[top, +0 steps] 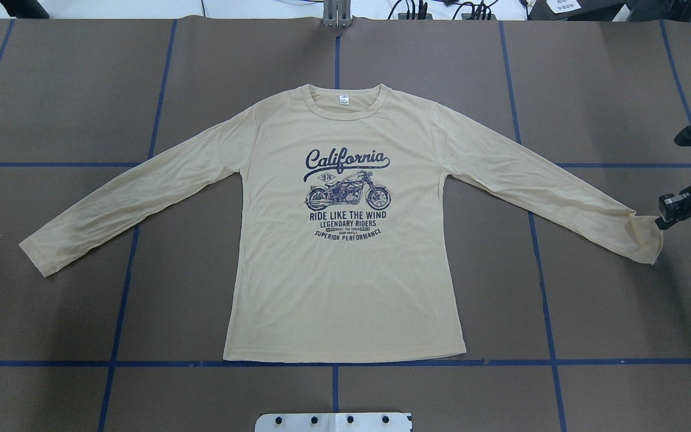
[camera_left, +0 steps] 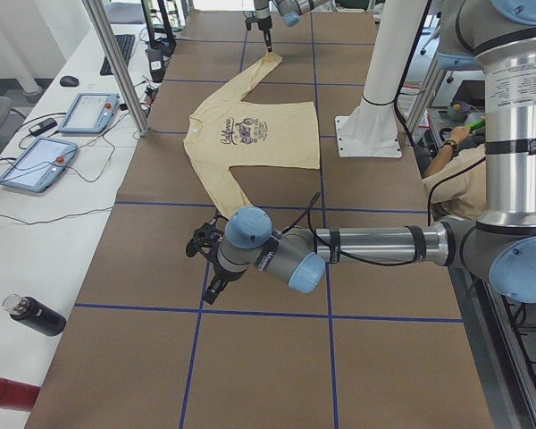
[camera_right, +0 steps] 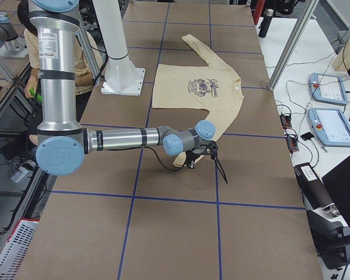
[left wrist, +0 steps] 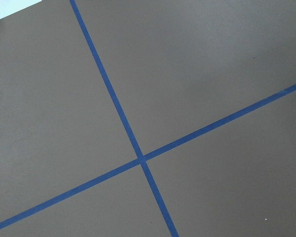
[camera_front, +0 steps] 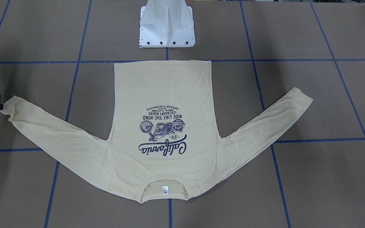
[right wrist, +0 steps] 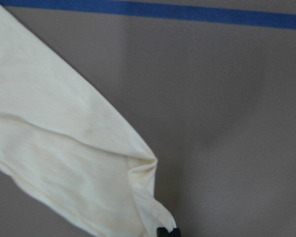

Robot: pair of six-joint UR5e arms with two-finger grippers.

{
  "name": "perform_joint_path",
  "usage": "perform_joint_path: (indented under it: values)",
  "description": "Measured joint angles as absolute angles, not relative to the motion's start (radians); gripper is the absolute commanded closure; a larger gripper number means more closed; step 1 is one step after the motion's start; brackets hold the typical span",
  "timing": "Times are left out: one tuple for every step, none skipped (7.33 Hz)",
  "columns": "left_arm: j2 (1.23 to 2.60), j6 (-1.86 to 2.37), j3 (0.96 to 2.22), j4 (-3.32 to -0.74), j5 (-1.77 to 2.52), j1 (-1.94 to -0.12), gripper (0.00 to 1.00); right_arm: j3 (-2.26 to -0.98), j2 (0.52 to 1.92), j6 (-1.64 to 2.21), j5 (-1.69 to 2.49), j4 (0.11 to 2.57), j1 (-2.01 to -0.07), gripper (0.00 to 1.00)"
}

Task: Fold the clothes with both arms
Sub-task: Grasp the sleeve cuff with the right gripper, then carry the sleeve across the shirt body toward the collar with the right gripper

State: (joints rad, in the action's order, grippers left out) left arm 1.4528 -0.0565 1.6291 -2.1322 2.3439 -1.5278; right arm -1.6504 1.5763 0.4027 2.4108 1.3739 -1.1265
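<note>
- Find the pale yellow long-sleeved cotton shirt with the dark blue motorbike print [top: 345, 270] lying flat, print up, in the middle of the brown paper-covered surface [top: 81, 90].
- Note the neck on the side far from the robot and the bottom hem on the side near the white metal base [camera_front: 166, 25].
- Follow both sleeves out and down to the sides, spread wide. No fold to see anywhere, so likely right at the start of the job.
- Look at the black fingers of the right arm [top: 659, 223]: right at the outer edge of the right sleeve cuff [top: 645, 240].
- In the right wrist view, see the cloth bunched to a point at one black tip. Looks pinched tight on the cuff.
- Notice a bit of shadow under that cuff in the overhead view, so probably lifted a little.
- Look for the black fingers of the left arm [camera_left: 205, 264] in the left side view only: high over bare surface, just past the left sleeve cuff [top: 36, 255], not touching it. Cannot tell if apart or together.
- In the left wrist view, see mostly brown surface and crossed blue tape lines [left wrist: 140, 159].
- Main thing for the next move: trace the long line of the right sleeve from the held cuff up and in toward the shoulder. Best guess: carry the cuff inward, toward the chest print.
- For the left sleeve, use the left arm, nearer to it, and probably bring it in a little toward the shirt to catch that cuff first.
</note>
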Motion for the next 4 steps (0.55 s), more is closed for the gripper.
perform_joint_path:
  values:
    - [1.453,-0.056,1.629,-2.132,2.344,-1.528,0.01,-1.726,1.543,0.431,2.426,1.459,-1.138,1.0]
    - [1.453,-0.055,1.629,-2.132,2.344,-1.528,0.01,-1.778,1.451,0.511,2.431,1.564,-1.13,1.0]
    - [1.453,-0.055,1.628,-2.132,2.344,-1.528,0.01,-1.787,1.328,0.611,2.431,1.651,-1.103,1.0]
    - [1.453,-0.056,1.626,-2.132,2.344,-1.527,0.01,-1.756,1.199,0.71,2.427,1.703,-1.074,1.0]
